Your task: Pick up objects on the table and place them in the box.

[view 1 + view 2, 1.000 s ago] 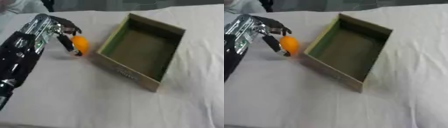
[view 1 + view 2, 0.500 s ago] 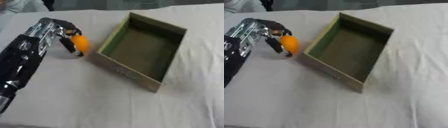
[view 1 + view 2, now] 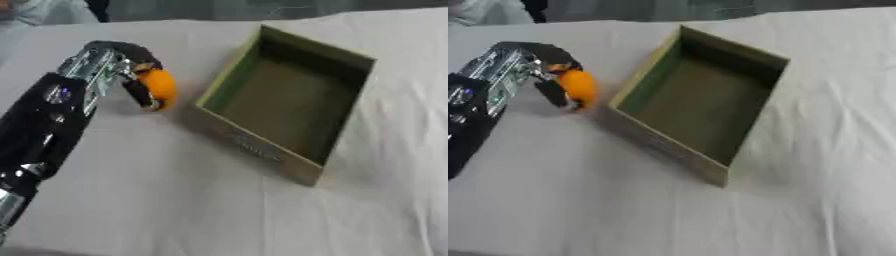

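A small orange object [image 3: 159, 87] sits just left of the open cardboard box [image 3: 290, 100], close to its left wall. My left hand [image 3: 112, 65] comes in from the lower left and its fingers and thumb are curled round the orange object. The box lies askew on the white cloth and I see nothing inside it. My right hand shows in neither view.
A white cloth [image 3: 175, 200] covers the table, with wrinkles at the right. At the far upper left edge, a pale sleeve [image 3: 44, 10] shows beside a dark strip behind the table.
My left hand has closed further round the orange object. The box has not moved.
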